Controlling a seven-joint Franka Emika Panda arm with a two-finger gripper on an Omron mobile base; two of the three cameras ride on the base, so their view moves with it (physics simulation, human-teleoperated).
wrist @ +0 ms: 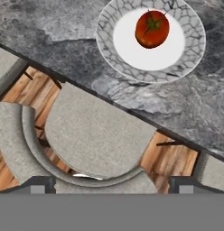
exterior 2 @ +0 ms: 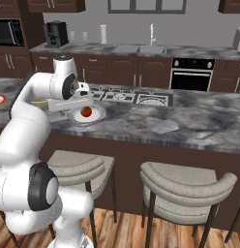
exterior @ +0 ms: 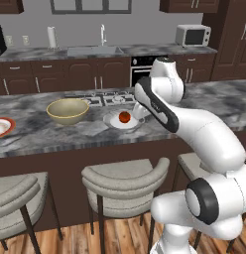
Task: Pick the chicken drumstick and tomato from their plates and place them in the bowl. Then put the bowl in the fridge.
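Claw [wrist: 112, 187] jaws apart, empty, hanging over a stool [wrist: 93, 135] short of the surface [wrist: 50, 27]. Tomato [wrist: 152, 29] sits mid white plate [wrist: 190, 49], farther out. Risk: round, could roll off if a tip nudges it. Left base view adds bowl [exterior: 67, 110] and red-rimmed plate [exterior: 7, 127].

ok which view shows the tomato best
The hand view: the tomato sits large, from above, dark stem spot visible, on its white-grey plate. The left base view shows it small; in the right base view it is small, beside the arm.
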